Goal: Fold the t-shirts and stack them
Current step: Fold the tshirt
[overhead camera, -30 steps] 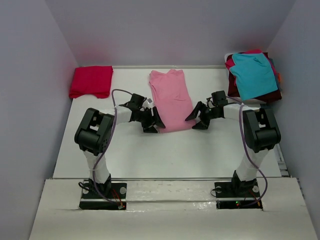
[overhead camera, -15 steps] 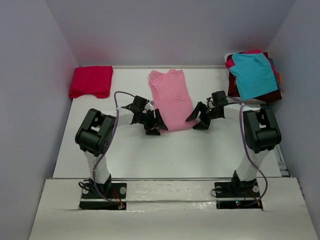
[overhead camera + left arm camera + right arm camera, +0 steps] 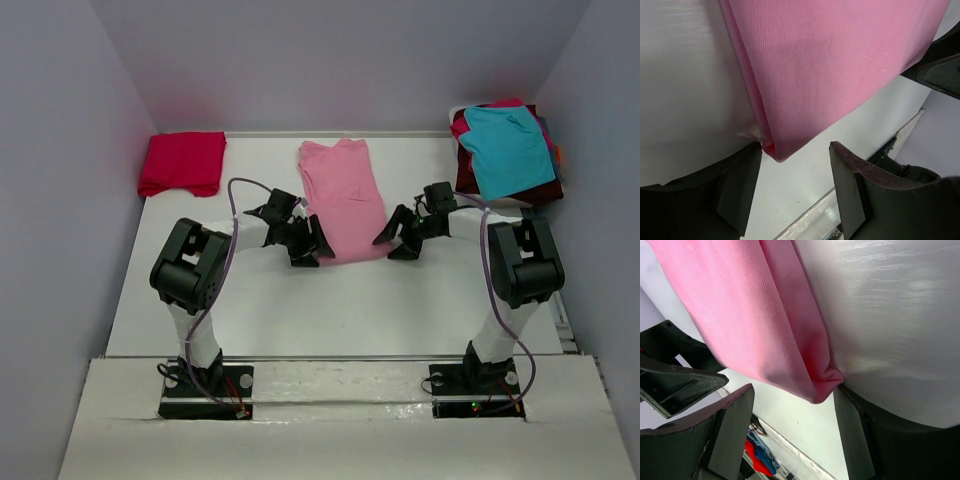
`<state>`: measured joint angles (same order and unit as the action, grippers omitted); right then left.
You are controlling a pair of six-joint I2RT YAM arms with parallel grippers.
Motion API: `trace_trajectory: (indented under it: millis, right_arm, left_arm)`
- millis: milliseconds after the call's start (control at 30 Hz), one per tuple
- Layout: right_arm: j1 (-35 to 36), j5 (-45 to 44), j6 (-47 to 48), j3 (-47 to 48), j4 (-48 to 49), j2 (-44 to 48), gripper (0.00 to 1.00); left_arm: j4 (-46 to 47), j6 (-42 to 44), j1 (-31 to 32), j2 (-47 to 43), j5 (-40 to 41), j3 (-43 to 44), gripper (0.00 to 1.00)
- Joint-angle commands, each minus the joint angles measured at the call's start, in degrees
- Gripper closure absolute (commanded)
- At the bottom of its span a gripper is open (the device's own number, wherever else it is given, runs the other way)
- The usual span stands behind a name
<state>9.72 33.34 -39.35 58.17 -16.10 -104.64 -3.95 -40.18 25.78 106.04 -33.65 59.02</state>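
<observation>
Near edge of counter [image 3: 330,300] bare, pink t-shirt [image 3: 342,195] across the middle, red t-shirt [image 3: 183,162] at far-left corner, t-shirt heap [image 3: 505,150] seemingly crowding far-right corner

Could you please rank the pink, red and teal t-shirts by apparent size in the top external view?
Largest: pink t-shirt.
Then: teal t-shirt and red t-shirt look alike. The teal one lies atop a pile, nearer the camera, so I leave them unranked.

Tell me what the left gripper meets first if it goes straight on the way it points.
Most likely the near corner of the pink t-shirt, lying on the table just ahead, between the open fingers of the left gripper. Exact depth is unclear.
</observation>
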Motion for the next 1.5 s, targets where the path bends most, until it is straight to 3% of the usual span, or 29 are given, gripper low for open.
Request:
trace_trajectory:
  millis: [0, 233, 667, 800, 967, 1000, 1067, 1133, 1467]
  right_arm:
    - [-0.05, -9.61, 4.02, -0.17, -4.12, -1.88, 0.29]
    - [-0.05, -11.37, 4.90, 1.06, -4.91, -2.76, 0.35]
    - [1.01, -9.61, 5.69, 2.38, -2.98, -5.75, 0.42]
    - [1.01, -8.56, 5.78, 2.56, -2.54, -6.72, 0.53]
    - [1.53, -7.59, 6.39, 3.00, -2.45, -7.24, 0.82]
    - [2.06, -7.33, 6.57, 3.26, -2.53, -7.33, 0.93]
    - [2.58, -6.98, 7.27, 3.44, -2.97, -7.16, 0.93]
    - [2.59, -6.63, 7.71, 3.79, -3.41, -6.98, 0.93]
    - [5.58, -3.02, 12.01, 2.48, -10.61, -1.10, 0.93]
  left_arm:
    - [-2.56, 2.04, -0.20, 0.48, 5.79, 1.18, 0.31]
    - [-2.82, 1.87, -0.20, 1.36, 6.84, 2.41, 0.36]
    - [-1.68, 1.51, -0.20, 4.17, 5.17, 4.26, 0.55]
    - [-1.86, 1.60, -0.20, 4.18, 5.08, 4.43, 0.65]
    - [-2.91, 2.30, -0.20, 3.83, 5.70, 4.78, 0.75]
    - [-3.00, 2.65, -0.20, 3.65, 5.79, 4.96, 0.79]
    - [-3.87, 3.44, -0.20, 3.39, 6.23, 5.40, 0.83]
    - [-4.93, 4.15, -0.20, 3.21, 6.93, 5.84, 0.94]
    - [-10.55, 7.31, 0.93, -2.41, 7.99, 1.81, 0.94]
